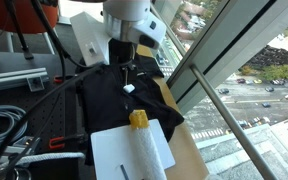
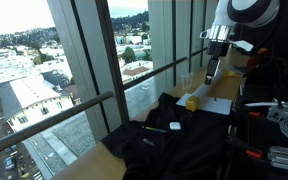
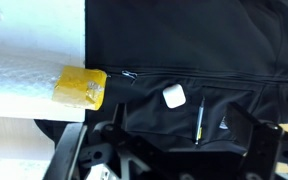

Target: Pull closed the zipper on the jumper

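The black jumper (image 3: 214, 40) lies spread on the table and shows in both exterior views (image 1: 119, 100) (image 2: 174, 145). It has a small white case lying on it. The zipper (image 3: 209, 77) is a thin dark line across the fabric, with a small metal end near the yellow object. My gripper (image 3: 184, 135) is open and empty. It hovers above the jumper with the white case below its fingers. It hangs over the garment in the first exterior view (image 1: 127, 68) (image 2: 211, 72).
A white paper sheet (image 3: 29, 75) with a yellow object (image 3: 81, 87) on its edge lies beside the jumper. A thin pen-like thing (image 3: 198, 122) lies on the fabric. Tall windows (image 2: 94, 60) border the table. Cables and rails (image 1: 14, 120) lie alongside.
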Tool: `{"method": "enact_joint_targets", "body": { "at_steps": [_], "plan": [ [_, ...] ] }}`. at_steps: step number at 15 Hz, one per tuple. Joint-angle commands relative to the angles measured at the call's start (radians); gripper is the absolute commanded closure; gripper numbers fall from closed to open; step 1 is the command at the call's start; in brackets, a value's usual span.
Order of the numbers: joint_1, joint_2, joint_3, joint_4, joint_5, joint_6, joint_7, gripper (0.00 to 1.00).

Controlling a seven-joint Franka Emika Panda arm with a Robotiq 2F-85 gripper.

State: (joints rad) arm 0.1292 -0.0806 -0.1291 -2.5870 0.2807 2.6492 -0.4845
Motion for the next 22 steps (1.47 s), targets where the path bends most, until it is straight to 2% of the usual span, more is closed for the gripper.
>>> {"method": "enact_joint_targets", "body": {
  "at_steps": [1, 5, 8, 14, 22],
  "plan": [
    [-0.041, 0.193, 0.037, 0.127, 0.100, 0.043, -0.114, 0.00],
    [-0.099, 0.342, 0.124, 0.221, 0.011, 0.095, -0.062, 0.00],
    [-0.116, 0.423, 0.158, 0.263, -0.087, 0.139, -0.003, 0.00],
    [-0.110, 0.499, 0.161, 0.272, -0.263, 0.207, 0.132, 0.00],
    [-0.123, 0.561, 0.167, 0.292, -0.299, 0.237, 0.201, 0.00]
  ]
}}
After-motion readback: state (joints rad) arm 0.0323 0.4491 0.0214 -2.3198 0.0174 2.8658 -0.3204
